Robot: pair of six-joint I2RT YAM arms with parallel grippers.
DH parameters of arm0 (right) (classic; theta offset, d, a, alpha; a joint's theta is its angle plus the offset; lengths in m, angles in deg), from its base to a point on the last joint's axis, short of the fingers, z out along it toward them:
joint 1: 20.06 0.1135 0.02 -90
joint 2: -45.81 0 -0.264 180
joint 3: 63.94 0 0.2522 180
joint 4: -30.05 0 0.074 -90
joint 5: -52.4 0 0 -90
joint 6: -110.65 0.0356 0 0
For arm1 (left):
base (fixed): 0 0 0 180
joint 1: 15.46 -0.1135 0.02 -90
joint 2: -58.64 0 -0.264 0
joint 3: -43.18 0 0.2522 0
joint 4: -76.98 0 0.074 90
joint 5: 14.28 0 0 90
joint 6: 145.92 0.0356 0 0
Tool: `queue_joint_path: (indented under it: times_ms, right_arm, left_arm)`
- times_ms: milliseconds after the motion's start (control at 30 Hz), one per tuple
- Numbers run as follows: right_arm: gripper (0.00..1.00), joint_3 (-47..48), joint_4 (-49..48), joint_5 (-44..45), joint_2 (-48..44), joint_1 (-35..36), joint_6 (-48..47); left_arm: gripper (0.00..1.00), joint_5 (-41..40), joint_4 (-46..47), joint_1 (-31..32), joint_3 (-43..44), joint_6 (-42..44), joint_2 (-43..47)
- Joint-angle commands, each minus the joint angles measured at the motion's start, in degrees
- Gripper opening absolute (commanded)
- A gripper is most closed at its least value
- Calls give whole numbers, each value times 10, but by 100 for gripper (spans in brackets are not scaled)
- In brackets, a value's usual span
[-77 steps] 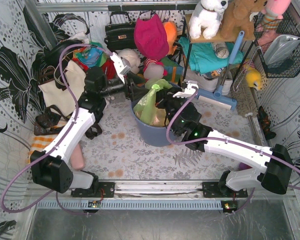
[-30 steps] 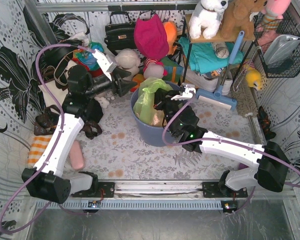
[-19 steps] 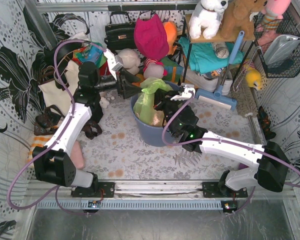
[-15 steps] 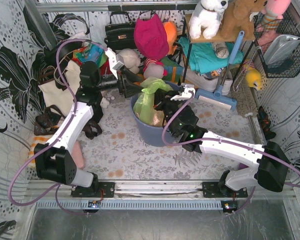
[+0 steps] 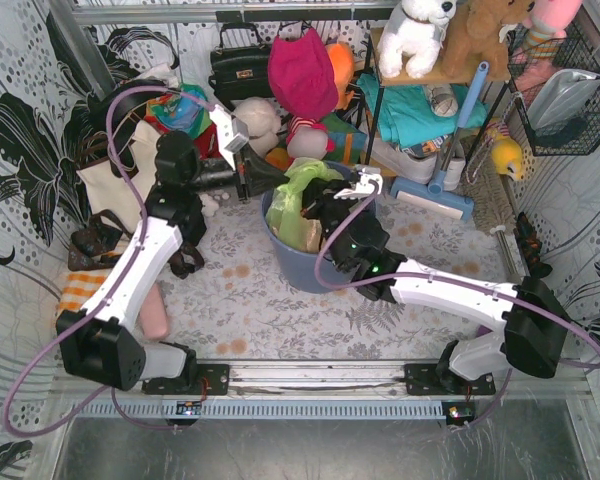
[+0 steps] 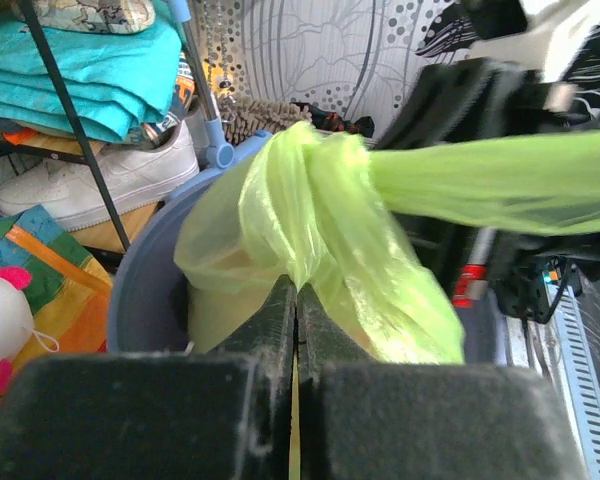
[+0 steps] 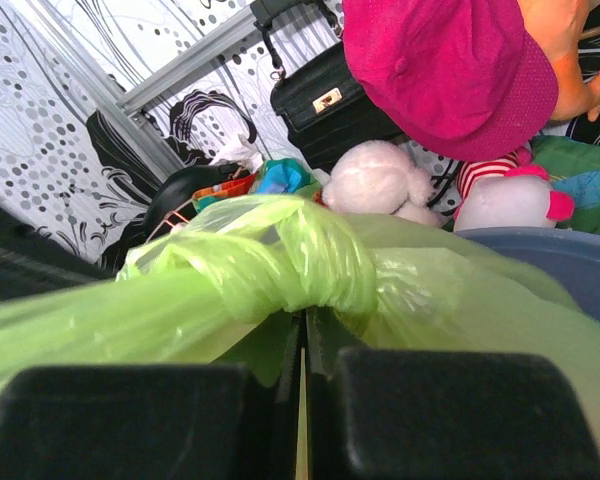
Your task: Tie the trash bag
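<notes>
your left pincer (image 5: 264,181) is sitting at the far-left rim of the blue-grey bin (image 5: 302,272), its fingers (image 6: 270,338) pressing flat against each other with no gap showing. a sliver of green film is showing in the seam between them. the trash bag (image 5: 302,192) is running straight down into the fingertips, so you are gripping the bag's film there. your right pincer (image 5: 318,206) is sitting close beside the left one, over the bin's mouth. its fingers (image 7: 328,338) are likewise pressing together on a fold of the same film.

the trash bag is standing inside the bin, its body filling the mouth and its top rising above the rim. in both wrist views the top is bunching into what is looking like a tight knot (image 6: 315,195), lying between the two pincers. the left wrist view is showing a flattened strand of film stretching from it toward the right pincer. the right wrist view is showing a similar strand running off to its left edge.

the bin is standing on the patterned table (image 5: 250,300), toward its far side. behind it a magenta hat (image 5: 300,70), a black handbag (image 5: 238,66) and a pale soft toy (image 7: 375,185) are lying among the clutter. a white shoe (image 6: 110,175) is resting below folded teal cloth (image 6: 80,70) on the rack.
</notes>
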Motion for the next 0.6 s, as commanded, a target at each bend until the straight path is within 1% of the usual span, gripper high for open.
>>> queue_joint_path:
  times_ms: [0,233,333,433,567]
  right_arm:
    - [0,30,-57,14,27,-4,-24]
    - [0,43,-101,6,56,-19,-33]
    - [0,38,-127,-6,59,-24,-31]
    - [0,25,-156,-36,56,-33,-17]
    - [0,-6,-207,-102,51,-50,30]
  left_arm:
    - [2,-19,-2,2,-32,11,54]
    - [2,-42,-22,39,-68,9,91]
    - [2,-58,-53,61,-73,24,96]
    - [2,-67,-74,79,-76,32,100]
    - [2,-73,-85,98,-83,33,108]
